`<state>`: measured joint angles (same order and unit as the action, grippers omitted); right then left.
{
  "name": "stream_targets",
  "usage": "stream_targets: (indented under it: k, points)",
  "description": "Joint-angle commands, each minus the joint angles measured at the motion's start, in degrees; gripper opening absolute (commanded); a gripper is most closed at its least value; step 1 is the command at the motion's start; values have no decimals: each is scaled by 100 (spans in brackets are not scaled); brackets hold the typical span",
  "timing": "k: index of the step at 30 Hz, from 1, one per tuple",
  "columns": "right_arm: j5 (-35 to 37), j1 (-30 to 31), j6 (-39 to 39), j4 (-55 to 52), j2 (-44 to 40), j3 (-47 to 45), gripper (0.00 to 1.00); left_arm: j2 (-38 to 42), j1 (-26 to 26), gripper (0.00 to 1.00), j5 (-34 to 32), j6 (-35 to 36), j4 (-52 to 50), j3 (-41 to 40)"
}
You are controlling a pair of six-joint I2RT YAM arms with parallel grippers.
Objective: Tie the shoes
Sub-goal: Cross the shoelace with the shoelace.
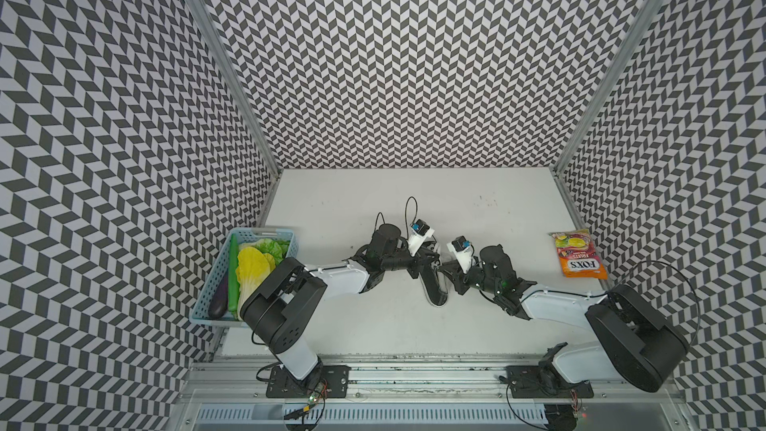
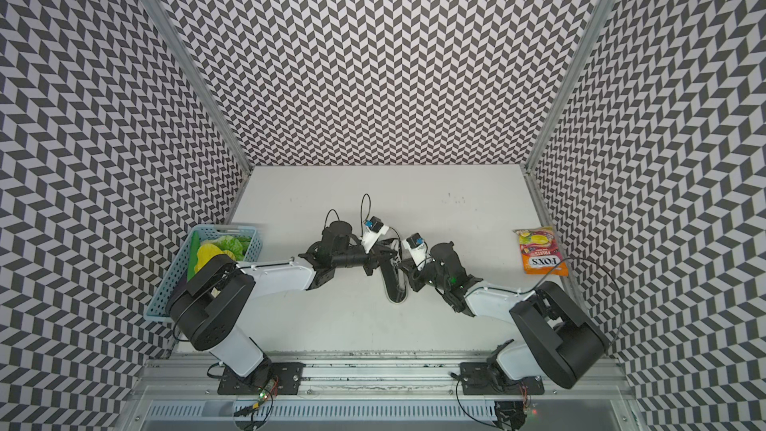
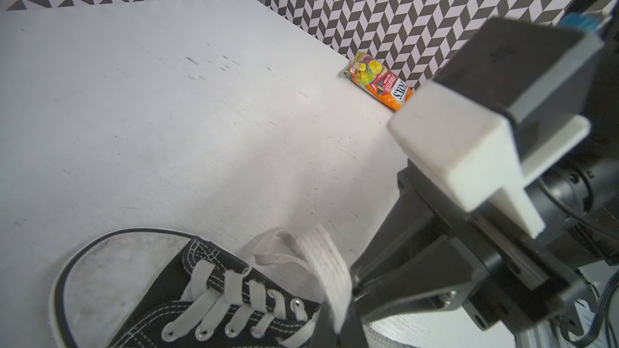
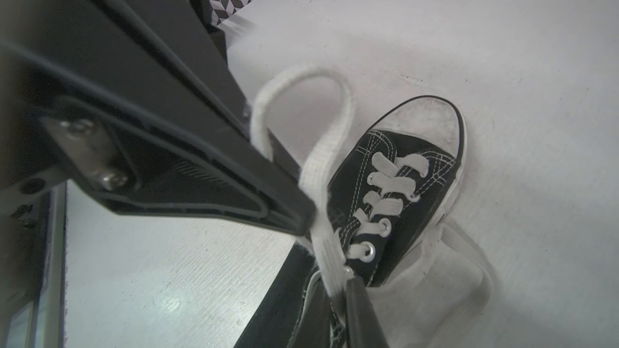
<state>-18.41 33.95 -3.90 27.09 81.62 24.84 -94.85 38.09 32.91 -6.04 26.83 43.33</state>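
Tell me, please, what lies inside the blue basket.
The basket holds a cucumber, an eggplant and leafy vegetables; the left arm covers its near corner.

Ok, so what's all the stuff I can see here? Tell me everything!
shoe: 1, black with a white toe, middle of the table
laces: 2 loose ends, white, one lifted in a loop, one lying beside the shoe
basket: 1, light blue, table edge by the left arm
cucumber: 1, green, in the basket
eggplant: 1, purple, in the basket
leaves: 2, one yellow, one green, in the basket
candy bag: 1, orange, by the wall near the right arm
table: 1, white, under it all
left gripper: 1, black, shut on the laces above the shoe
right gripper: 1, black, shut on the laces too
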Motion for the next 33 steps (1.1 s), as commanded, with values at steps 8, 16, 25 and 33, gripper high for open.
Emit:
stream_targets:
  k: [8, 16, 25, 33]
  points:
    - [1496, 32, 255, -1065, -865, 808, 1, 104, -203, 77, 84, 154, -199, 156]
    - [1500, 32, 1120, -1732, -415, 1985, 2, -33, -343, 80, 655, 896, -768, 621]
    - [1333, 23, 1389, -1815, -138, 2570, 2, -1010, -507, 76, 1318, 1245, -1295, 1658]
    - [1398, -98, 1187, -1751, 297, 2831, 2, -859, -445, 43, 2245, 741, -669, 1090]
